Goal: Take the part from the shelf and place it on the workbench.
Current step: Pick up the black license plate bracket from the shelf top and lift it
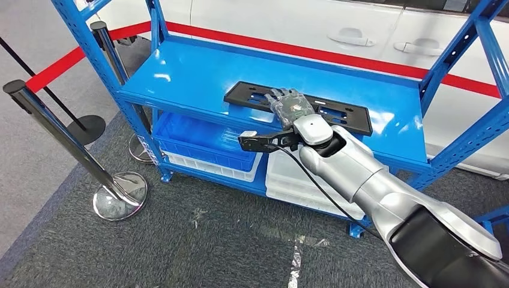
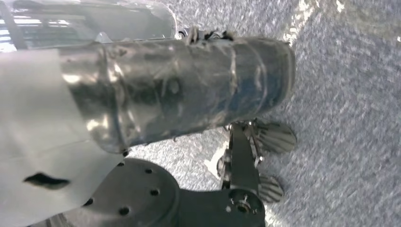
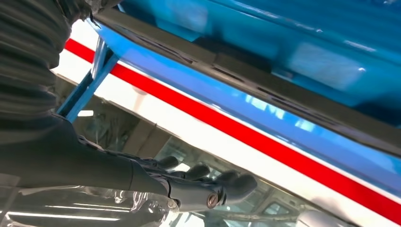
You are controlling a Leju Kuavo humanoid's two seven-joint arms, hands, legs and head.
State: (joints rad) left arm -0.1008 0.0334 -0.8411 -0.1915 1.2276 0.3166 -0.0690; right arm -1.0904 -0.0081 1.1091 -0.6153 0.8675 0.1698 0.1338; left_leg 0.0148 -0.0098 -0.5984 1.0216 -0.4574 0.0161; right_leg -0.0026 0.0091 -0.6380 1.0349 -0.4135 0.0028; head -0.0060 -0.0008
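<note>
The part (image 1: 351, 118) is a long flat black plate with slots, lying on the top deck of the blue shelf (image 1: 180, 78) near its front edge. My right hand (image 1: 290, 103) reaches in over the middle of the part, fingers stretched forward and apart, holding nothing. In the right wrist view the part's dark edge (image 3: 265, 87) runs along the blue deck, and my right hand's dark fingers (image 3: 208, 182) sit a gap away from it.
Below the deck sit a blue bin (image 1: 198, 141) and white bins (image 1: 294, 180). Blue uprights (image 1: 462, 42) flank the deck. Two chrome stanchion posts (image 1: 114, 192) stand at the left on grey carpet. A white car (image 1: 312, 24) stands behind the shelf.
</note>
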